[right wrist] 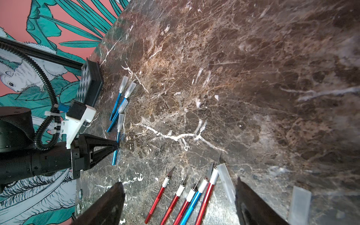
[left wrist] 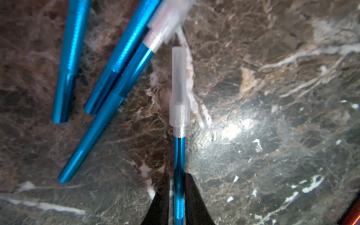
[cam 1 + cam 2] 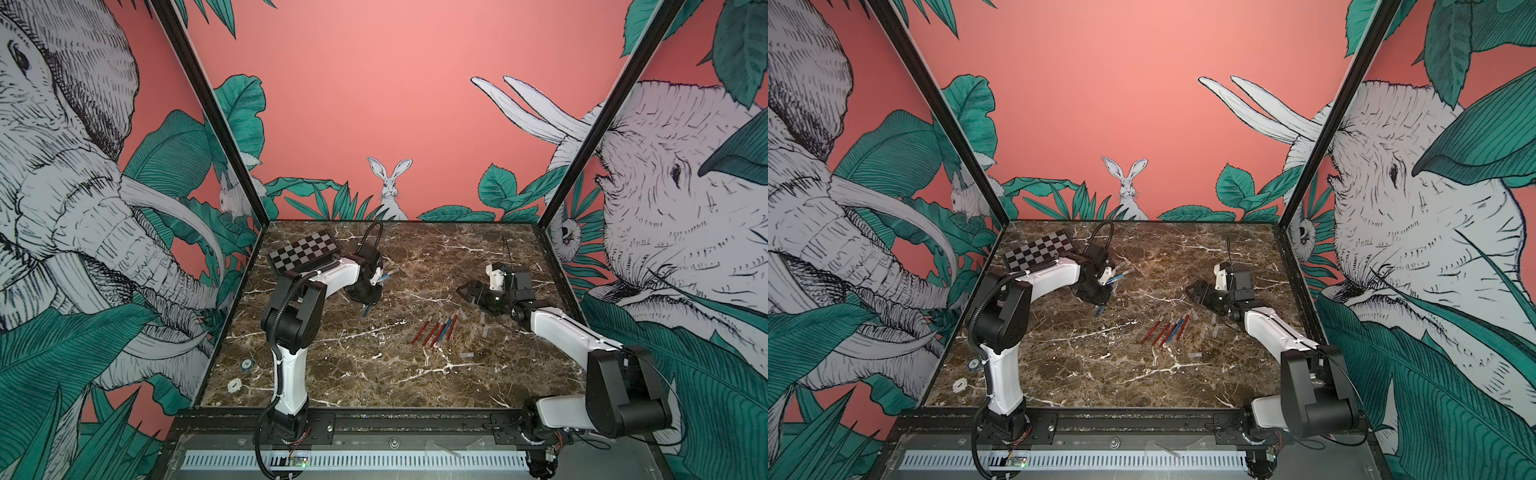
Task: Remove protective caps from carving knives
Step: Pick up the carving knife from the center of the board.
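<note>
Gripping the handle of a blue knife point(image 2: 179, 155), the left gripper point(image 2: 179, 186) has its two black fingers point(image 2: 161, 204) closed in from either side, well back from the tip. The clear cap point(image 2: 179, 87) is on that knife's tip, covering the blade and part of the silver collar. Whether the knife lies flat on the worktop point(image 3: 374, 374) or is raised off it cannot be told. Just beside it lie three capped knives point(image 1: 124, 91), all blue, fanned out with their handles crossing or touching. This group sits in the left rear part of the worktop, near the checkered board point(image 3: 303, 249). The right gripper point(image 3: 463, 291) is released, its jaws spread wide with nothing between them, and it hangs over the right half of the worktop with its fingers pointing toward the left arm. Near it is a row of five bare knives point(image 1: 187, 200), four red and one blue, lying side by side and close to parallel, with blades exposed and all pointing the same way. In the right wrist view one of the loose caps point(image 1: 226, 181) lies touching or just beside the outermost red knife, and another lies apart from the row. In both top views several more are scattered on the worktop to the right of the row.
</note>
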